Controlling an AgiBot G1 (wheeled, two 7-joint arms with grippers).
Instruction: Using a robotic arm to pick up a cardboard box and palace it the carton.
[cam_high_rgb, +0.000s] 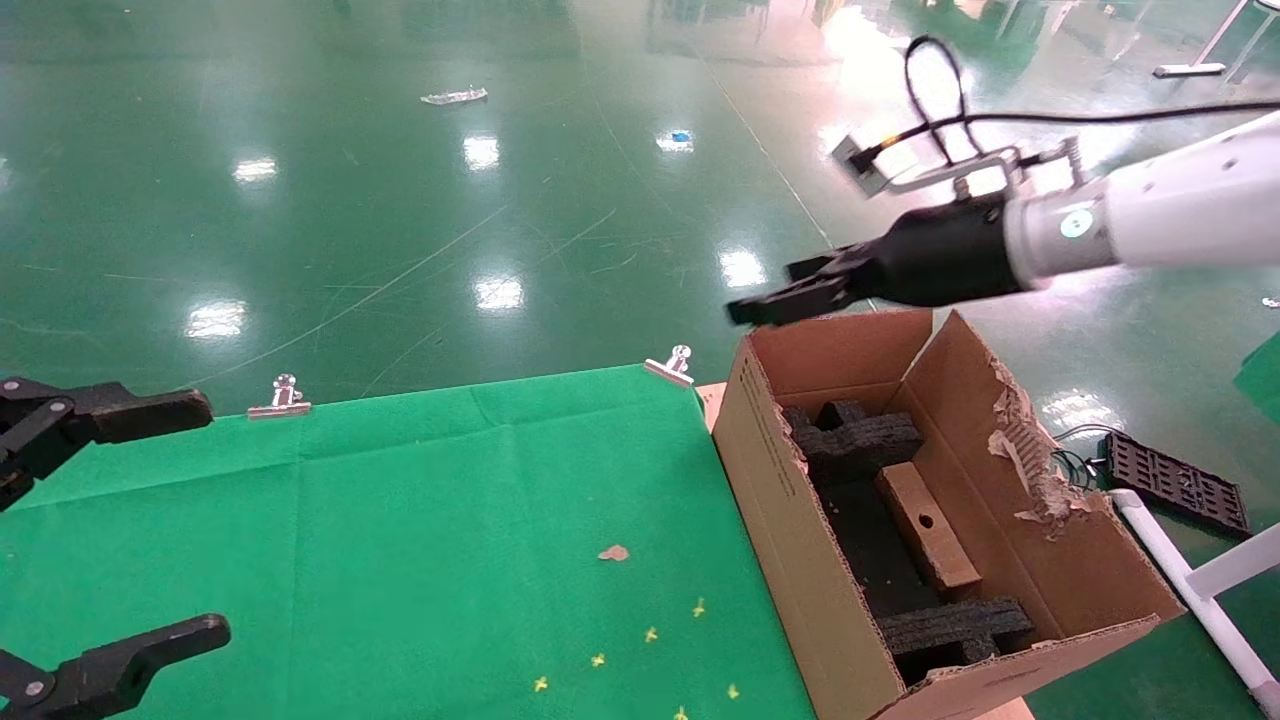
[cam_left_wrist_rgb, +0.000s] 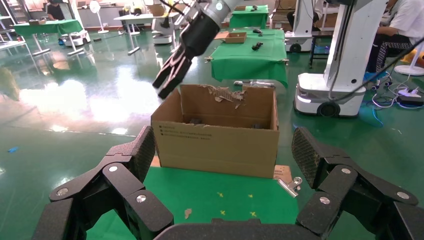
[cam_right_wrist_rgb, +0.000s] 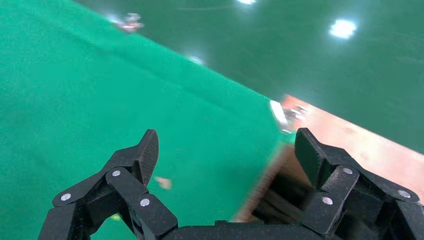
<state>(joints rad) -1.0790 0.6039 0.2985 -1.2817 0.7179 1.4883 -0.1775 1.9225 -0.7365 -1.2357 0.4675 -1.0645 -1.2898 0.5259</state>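
Left claw: the black multi-link left gripper (cam_high_rgb: 95, 520) sits at the robot's left edge of the table, fingers spread wide apart and holding nothing; it looks parked.
Table cover: a green felt cloth (cam_high_rgb: 420, 520) lies over the table, pinned along its far edge by two small silver binder clips (cam_high_rgb: 281, 397).
Litter on the cloth: a small brown scrap (cam_high_rgb: 613, 552) and a few tiny yellow specks (cam_high_rgb: 650, 634) lie near the middle and the near edge.
Carton: the large brown corrugated cardboard carton (cam_high_rgb: 775, 500) stands just beside the cloth's right edge, top open, one flap torn ragged on the side away from the cloth.
Foam: black foam inserts (cam_high_rgb: 860, 440) sit at the far and near ends inside the carton.
Task's thing: the small slim rectangular brown cardboard box (cam_high_rgb: 926, 525) lies flat inside the carton, between the two foam blocks, nothing touching it.
Right claw: the white jointed robotic arm (cam_high_rgb: 1160, 215) reaches in from the right; its black right gripper (cam_high_rgb: 790, 295) hangs in the air above the carton's far corner, clear of the rim. Its own wrist view shows the fingers (cam_right_wrist_rgb: 142, 155) parted and empty.
Floor: glossy green floor (cam_high_rgb: 400, 180) beyond the table; a black slotted tray (cam_high_rgb: 1175, 482) rests on it to the carton's right.
Progress: judging from how things lie, the placing looks done, since the box is in the carton and released.
Left to do: probably only drawing the right arm away; whether further boxes remain cannot be told.
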